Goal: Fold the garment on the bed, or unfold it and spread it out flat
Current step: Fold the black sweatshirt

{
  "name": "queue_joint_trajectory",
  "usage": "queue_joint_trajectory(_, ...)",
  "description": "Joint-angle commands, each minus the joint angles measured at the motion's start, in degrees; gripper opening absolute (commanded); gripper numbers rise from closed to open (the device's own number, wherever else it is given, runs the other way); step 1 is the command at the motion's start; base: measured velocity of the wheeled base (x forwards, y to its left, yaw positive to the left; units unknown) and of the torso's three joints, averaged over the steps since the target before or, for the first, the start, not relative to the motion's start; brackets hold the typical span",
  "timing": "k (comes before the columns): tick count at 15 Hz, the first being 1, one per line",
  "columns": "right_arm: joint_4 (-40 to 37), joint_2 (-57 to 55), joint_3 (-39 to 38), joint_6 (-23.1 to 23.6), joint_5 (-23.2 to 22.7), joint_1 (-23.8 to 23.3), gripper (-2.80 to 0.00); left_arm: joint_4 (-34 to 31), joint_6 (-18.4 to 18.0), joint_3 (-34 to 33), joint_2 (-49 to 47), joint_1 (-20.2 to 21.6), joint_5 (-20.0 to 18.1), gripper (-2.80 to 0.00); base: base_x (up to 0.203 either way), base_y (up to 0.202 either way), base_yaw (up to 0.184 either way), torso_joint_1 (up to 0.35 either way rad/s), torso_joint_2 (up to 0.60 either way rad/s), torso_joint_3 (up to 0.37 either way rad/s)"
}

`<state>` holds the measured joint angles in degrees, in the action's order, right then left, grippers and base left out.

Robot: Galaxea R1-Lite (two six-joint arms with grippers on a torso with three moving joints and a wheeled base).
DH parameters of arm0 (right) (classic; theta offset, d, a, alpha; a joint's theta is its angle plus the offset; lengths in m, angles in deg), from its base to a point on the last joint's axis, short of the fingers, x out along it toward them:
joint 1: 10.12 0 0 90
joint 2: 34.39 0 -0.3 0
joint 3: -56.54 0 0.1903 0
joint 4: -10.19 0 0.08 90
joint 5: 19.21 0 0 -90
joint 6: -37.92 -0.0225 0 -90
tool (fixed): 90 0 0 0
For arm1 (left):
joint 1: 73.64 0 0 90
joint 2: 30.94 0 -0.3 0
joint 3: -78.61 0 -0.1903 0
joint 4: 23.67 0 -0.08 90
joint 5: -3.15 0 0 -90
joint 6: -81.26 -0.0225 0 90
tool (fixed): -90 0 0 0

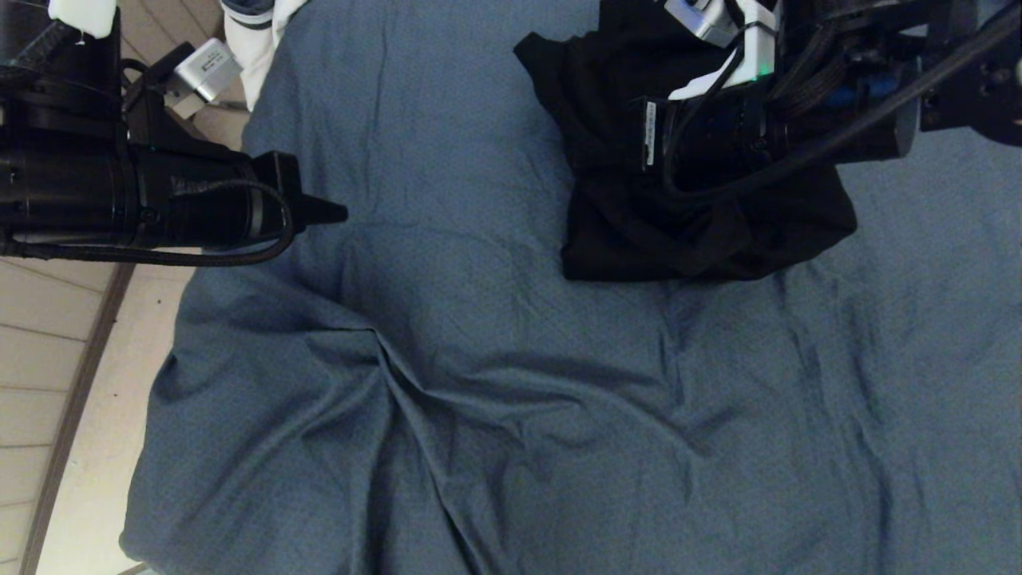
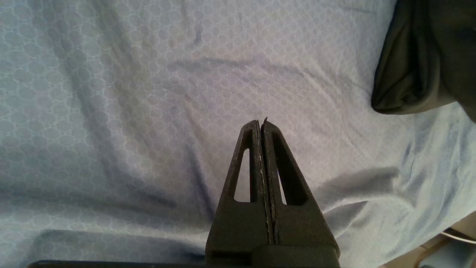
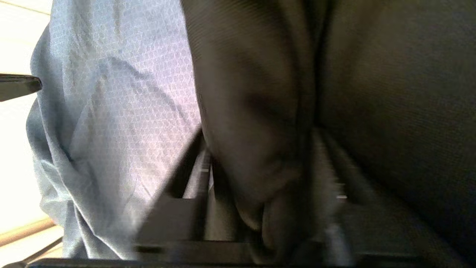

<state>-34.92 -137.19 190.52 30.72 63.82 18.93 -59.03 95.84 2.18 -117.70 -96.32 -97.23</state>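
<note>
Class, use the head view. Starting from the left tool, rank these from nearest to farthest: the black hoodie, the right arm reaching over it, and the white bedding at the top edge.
Measured from the left tool, at the picture's left:
1. White bedding, up at the bed's top-left edge.
2. Black hoodie, bunched to the right of centre.
3. Right arm, lying over the hoodie, further right.

A bedroom: the bed (image 1: 495, 383) with its creased blue-grey sheet fills most of the frame, and pale tiled floor (image 1: 48, 351) runs down the left edge
</note>
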Motion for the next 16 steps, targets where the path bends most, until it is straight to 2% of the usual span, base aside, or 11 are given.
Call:
queue_joint_trajectory(1,-0.14,1.33,0.34,0.47,0.03,0.01,0.00,-0.06,0.10,-0.06,-0.16,-0.26,-0.07,-2.80,0.000,0.000,0.000,0.000,0.00,0.000)
queue_joint_trajectory(12,0.65,9.67,1.44,1.23,0.12,-0.72,0.00,-0.06,0.10,-0.57,-0.07,-1.32,0.02,-2.80,0.000,0.000,0.000,0.000,0.00,0.000)
queue_joint_trajectory(13,0.58,10.37,1.45,1.23,0.12,-0.83,-1.61,-0.06,0.19,-0.66,-0.07,-1.40,-0.07,-2.80,0.000,0.000,0.000,0.000,0.00,0.000)
queue_joint_trajectory(14,0.23,11.20,1.35,1.23,0.24,-1.02,-2.80,0.03,0.24,-0.84,-0.07,-1.41,-0.16,-2.80,0.000,0.000,0.000,0.000,0.00,0.000)
queue_joint_trajectory(16,0.03,12.65,1.10,1.23,1.15,-3.86,-2.80,0.13,0.44,-1.25,0.77,-2.07,-0.56,-2.80,0.000,0.000,0.000,0.000,0.00,0.000)
